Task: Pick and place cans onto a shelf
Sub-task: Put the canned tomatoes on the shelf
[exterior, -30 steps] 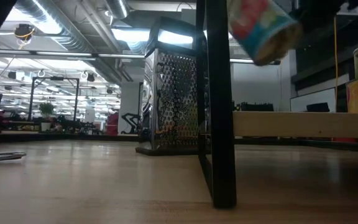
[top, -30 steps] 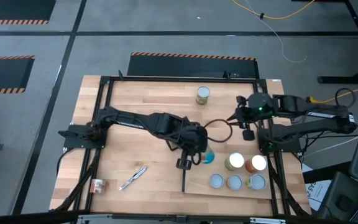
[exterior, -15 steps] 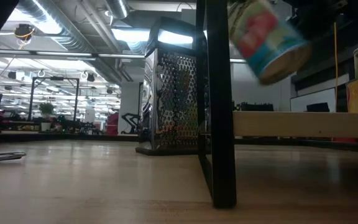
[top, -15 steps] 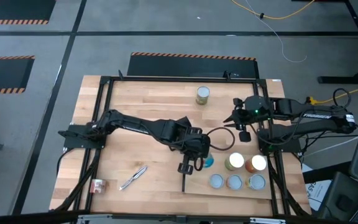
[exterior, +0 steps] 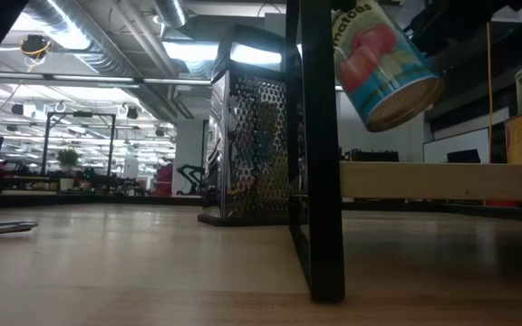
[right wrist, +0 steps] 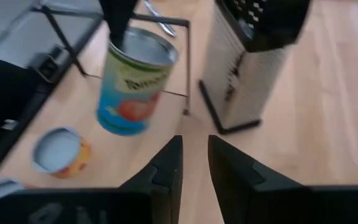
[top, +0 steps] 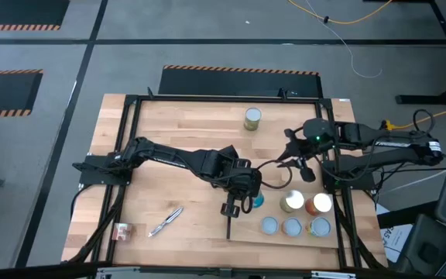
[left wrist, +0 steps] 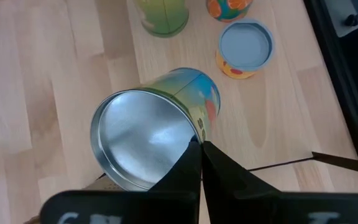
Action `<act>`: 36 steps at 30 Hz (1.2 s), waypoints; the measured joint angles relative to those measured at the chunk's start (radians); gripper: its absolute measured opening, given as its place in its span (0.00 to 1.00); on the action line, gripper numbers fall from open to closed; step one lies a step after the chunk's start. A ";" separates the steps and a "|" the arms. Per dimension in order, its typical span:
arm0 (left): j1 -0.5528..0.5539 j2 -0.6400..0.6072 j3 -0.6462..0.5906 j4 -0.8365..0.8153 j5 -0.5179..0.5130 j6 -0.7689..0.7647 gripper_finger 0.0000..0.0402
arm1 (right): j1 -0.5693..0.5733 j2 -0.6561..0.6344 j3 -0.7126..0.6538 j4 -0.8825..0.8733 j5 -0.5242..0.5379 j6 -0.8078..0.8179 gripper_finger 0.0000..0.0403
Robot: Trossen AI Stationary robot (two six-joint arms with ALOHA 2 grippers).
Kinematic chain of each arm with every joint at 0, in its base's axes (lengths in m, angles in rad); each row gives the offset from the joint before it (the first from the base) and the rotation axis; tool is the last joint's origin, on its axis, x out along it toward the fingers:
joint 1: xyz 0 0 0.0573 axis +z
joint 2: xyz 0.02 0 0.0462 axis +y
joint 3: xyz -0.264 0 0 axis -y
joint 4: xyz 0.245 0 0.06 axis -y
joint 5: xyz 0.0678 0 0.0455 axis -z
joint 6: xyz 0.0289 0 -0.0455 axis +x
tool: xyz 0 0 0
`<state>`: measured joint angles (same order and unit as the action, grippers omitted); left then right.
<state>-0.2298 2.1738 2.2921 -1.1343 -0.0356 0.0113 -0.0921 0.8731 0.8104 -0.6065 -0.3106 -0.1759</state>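
Note:
My left gripper (top: 251, 192) is shut on a blue can with a tomato label (top: 259, 201), held above the left part of the pale wood shelf (top: 246, 230), near its black bar (top: 229, 221). The low view shows the can (exterior: 383, 63) tilted and clear of the shelf plank (exterior: 442, 181). Several cans (top: 292, 202) stand on the shelf on their ends. My right gripper (top: 293, 158) is open and empty, to the can's right and farther back, pointing toward it (right wrist: 194, 163). My left gripper holds the can by its upper rim (left wrist: 191, 134), one finger inside the hollow silver end and one outside on the wall. The fingers (right wrist: 119, 25) come from above, pointing down. The can hangs below them, tilted, lifted clear of the shelf.
A metal box grater (top: 252, 118) stands near the table's middle and also shows in the right wrist view (right wrist: 247, 68). A thin silver tool (top: 166, 221) and a small object (top: 120, 230) lie near the front left. A black frame (top: 207, 99) runs round the table.
My left gripper has gone slightly toward the table's right edge and down with the can, which now hangs lower over the shelf and is still tilted. My right gripper has gone toward the table's left, toward the held can.

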 joint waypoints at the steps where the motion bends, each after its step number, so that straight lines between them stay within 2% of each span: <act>1: 0.000 0.000 0.000 0.000 0.000 0.000 0.00 | 0.000 0.008 0.000 0.012 -0.021 0.010 0.20; 8: -0.002 0.000 0.000 -0.002 -0.004 0.000 0.00 | 0.032 0.078 0.000 0.093 -0.084 0.017 0.20; 17: -0.002 0.005 -0.003 0.005 -0.004 0.000 0.00 | 0.134 0.187 0.000 0.200 -0.084 0.015 0.20; 24: -0.003 0.024 -0.044 0.033 0.001 0.000 0.00 | 0.177 0.252 0.000 0.206 -0.084 0.017 0.20; 36: -0.003 0.026 -0.046 0.020 0.000 0.019 0.00 | 0.240 0.378 0.000 0.243 -0.083 0.017 0.20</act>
<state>-0.2325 2.2002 2.2459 -1.1143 -0.0360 0.0307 0.1480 1.2508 0.8108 -0.3634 -0.3939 -0.1589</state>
